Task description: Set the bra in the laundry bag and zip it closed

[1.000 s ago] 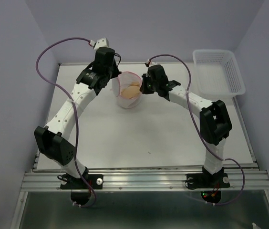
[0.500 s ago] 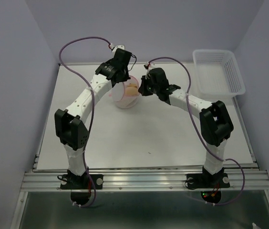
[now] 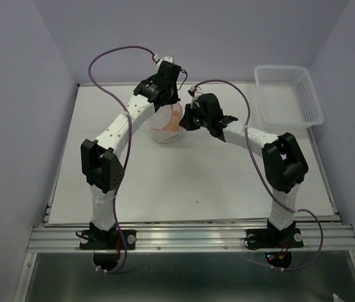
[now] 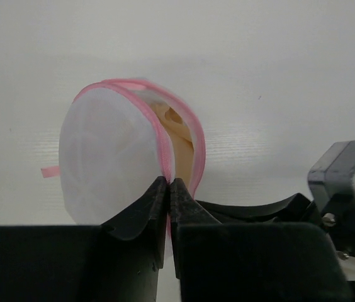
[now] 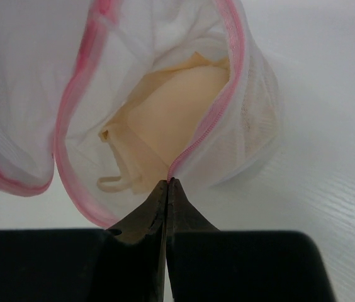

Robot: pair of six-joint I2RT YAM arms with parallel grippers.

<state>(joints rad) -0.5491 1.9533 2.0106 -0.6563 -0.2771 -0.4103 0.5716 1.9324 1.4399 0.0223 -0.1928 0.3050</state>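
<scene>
Your left gripper (image 4: 168, 183) pinches the pink rim of the laundry bag (image 4: 108, 157), jaws nearly together; your right gripper (image 5: 167, 182) clamps that rim too. The bra (image 5: 165, 119) lies inside, well left of the basket (image 3: 289, 94).

Two white-and-black arms with purple cables

The left arm (image 3: 119, 131) and right arm (image 3: 252, 134) are built alike: rounded white links dotted with small dark screw holes, joined by chunky black joints (image 3: 101, 167) at elbow and wrist. A thin purple cable (image 3: 111, 53) arcs loose from each wrist and trails down beside the links. The left base (image 3: 105, 240) is a black plate with a small red dot; the right base (image 3: 276, 238) has red and green lights (image 3: 272, 257) just below it. The left gripper (image 4: 168, 182) and right gripper (image 5: 167, 182) have matt black fingers (image 4: 141, 215), broad at the root and curving in to thin tips.
</scene>
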